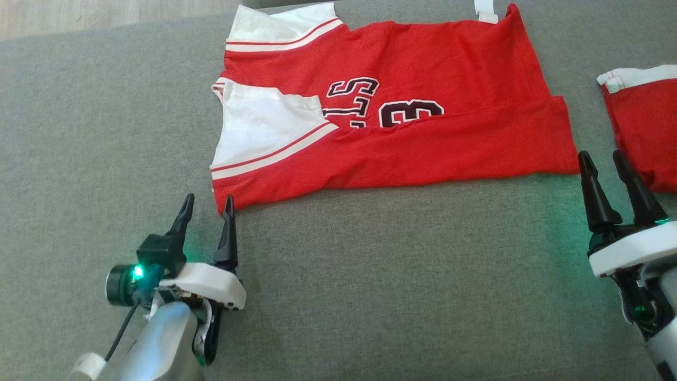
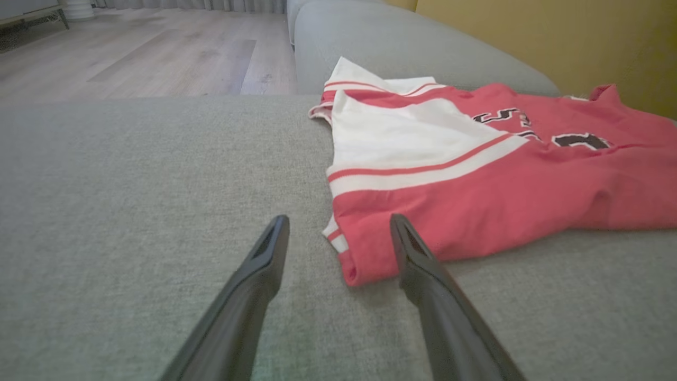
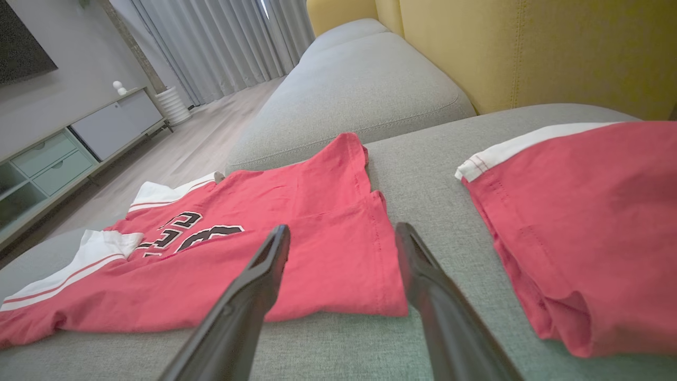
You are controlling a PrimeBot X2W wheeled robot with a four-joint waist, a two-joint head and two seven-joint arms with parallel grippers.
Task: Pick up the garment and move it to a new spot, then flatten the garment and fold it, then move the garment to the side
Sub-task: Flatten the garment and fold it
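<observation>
a red garment (image 1: 423,106), a sports jersey with white shoulder panels, white and red stripes and dark, white-edged lettering, lies spread on the grey sofa cushion (image 1: 370,275), its white neck end toward the robot's left and its hem toward the right. the long edge nearest the robot is folded up over the body, covering the lower part of the lettering. the left pincer (image 1: 209,198) sits low over the cushion at the jersey's near left corner, its two dark fingers spread and gripping nothing. in the left wrist view that red corner lies between the fingers of the left pincer (image 2: 339,219), with the right-hand finger drawn across the fabric's edge; whether it touches the cloth cannot be told. the right pincer (image 1: 601,154) is at the near right corner, by the hem, also spread and empty. in the right wrist view the hem corner shows between its fingers, and the right finger lies over the strip of bare cushion that separates the jersey from a second red garment (image 1: 645,132) with a white band, which lies apart on the robot's right. a yellow backrest (image 3: 529,53) rises behind the cushions, and beyond the sofa's end are a wood floor (image 2: 132,53), pale curtains (image 3: 222,42) and a low cabinet (image 3: 79,143).
</observation>
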